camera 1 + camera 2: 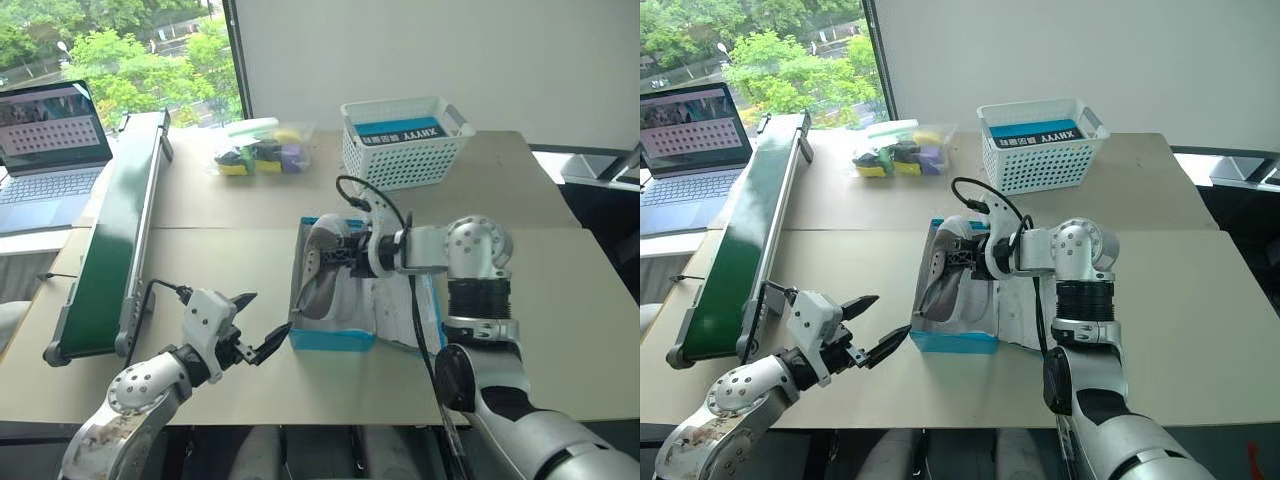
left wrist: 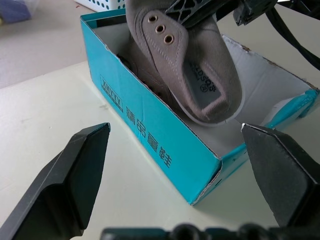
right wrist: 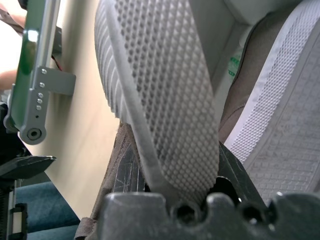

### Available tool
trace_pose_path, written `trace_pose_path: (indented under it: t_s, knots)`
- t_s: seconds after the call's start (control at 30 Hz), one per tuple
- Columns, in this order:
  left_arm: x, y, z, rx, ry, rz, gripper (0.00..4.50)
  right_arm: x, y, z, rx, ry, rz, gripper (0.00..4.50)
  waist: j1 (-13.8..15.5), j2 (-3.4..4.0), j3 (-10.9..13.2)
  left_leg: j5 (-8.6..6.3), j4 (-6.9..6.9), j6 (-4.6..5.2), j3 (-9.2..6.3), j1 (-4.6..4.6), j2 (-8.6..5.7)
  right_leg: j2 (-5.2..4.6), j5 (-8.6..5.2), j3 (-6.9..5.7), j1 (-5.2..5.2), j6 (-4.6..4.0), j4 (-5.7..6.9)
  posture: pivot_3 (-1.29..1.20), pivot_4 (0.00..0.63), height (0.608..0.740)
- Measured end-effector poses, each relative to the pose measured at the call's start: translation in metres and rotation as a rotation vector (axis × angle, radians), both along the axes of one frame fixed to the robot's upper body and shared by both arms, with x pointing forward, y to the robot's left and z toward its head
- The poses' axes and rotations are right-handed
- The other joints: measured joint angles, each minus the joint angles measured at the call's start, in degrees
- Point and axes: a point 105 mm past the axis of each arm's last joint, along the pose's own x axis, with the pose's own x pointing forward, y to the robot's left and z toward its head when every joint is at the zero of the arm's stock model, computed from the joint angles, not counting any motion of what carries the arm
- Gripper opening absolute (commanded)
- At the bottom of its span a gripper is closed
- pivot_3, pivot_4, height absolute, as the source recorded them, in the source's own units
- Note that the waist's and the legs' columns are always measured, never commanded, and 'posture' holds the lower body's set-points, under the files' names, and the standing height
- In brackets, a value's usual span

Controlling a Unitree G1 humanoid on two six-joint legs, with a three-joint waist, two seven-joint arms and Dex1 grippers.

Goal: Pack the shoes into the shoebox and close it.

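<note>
Left fingers [image 1: 250,325]: ours, spread wide, empty, parked just short of the shoebox [image 1: 330,338] near corner.
Right fingers [image 1: 345,250]: clamped on a shoe [image 1: 318,275], closer arm by far.
Shoe: directly below those fingers, long axis tipped steeply, heel dipping into the box beside its mate [image 3: 280,120].
Table [image 1: 200,290]: box sits open on it.

Bright, even daylight from window [image 1: 120,50] far beyond left gripper [image 1: 262,330]. Soft shadows only. No glare. Sole [image 3: 160,95] close ahead of right gripper sharp; background beyond it blurred.
</note>
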Motion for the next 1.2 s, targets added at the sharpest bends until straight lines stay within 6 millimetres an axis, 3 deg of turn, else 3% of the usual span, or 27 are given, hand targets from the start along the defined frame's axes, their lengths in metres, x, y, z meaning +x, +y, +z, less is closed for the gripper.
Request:
trace_pose_path:
  t_s: [0.4, 0.63, 0.73, 0.8, 1.0, 1.2]
  knots:
    - [-0.002, -0.005, 0.006, 0.010, -0.027, -0.022, 4.50, -0.017, 0.024, -0.027, -0.171, 0.010, 0.095, 0.36, -0.3, 0.02, 0.0, 0.00, -0.01, 0.01, 0.01, 0.08, 0.05, 0.04, 0.00, 0.01, 0.03, 0.00, 0.00, 0.00, 0.150, 0.739]
    - [0.002, -0.010, 0.009, 0.014, -0.048, -0.037, 4.50, -0.006, 0.036, -0.041, -0.296, -0.035, 0.134, 0.36, -0.7, -0.10, -0.3, -0.01, -0.01, 0.01, 0.13, 0.79, 0.48, 0.43, -0.18, 0.09, 0.65, 0.22, -0.21, 0.00, 0.150, 0.739]
    - [0.003, -0.009, 0.008, 0.024, -0.052, -0.031, 4.50, -0.001, 0.039, -0.046, -0.309, -0.035, 0.136, 0.36, -0.9, -0.06, -0.4, -0.02, -0.02, -0.01, 0.18, 1.32, 0.73, 0.56, -0.46, 0.07, 1.16, -0.28, -0.25, 0.00, 0.150, 0.739]
    - [0.004, -0.008, 0.008, 0.032, -0.053, -0.026, 4.50, 0.003, 0.039, -0.047, -0.310, -0.030, 0.128, 1.35, -0.9, -0.06, -0.5, -0.02, -0.02, -0.01, 0.19, 1.34, 0.78, 0.60, -0.45, 0.07, 1.16, -0.31, -0.25, 0.00, 0.150, 0.739]
    - [0.004, -0.007, 0.007, 0.040, -0.056, -0.015, 4.50, 0.008, 0.041, -0.043, -0.263, -0.025, 0.106, 3.23, -0.4, 0.00, -0.8, -0.02, -0.02, -0.01, 0.19, 1.22, 0.76, 0.58, -0.44, 0.08, 1.07, -0.32, -0.25, 0.00, 0.150, 0.739]
    - [0.004, -0.006, 0.005, 0.044, -0.052, -0.009, 4.50, 0.011, 0.035, -0.032, -0.242, -0.028, 0.070, 3.23, 0.5, 0.06, -0.7, -0.01, -0.02, -0.01, 0.21, 0.57, 0.72, 0.57, -0.19, 0.07, 0.43, 0.02, -0.22, 0.00, 0.150, 0.739]
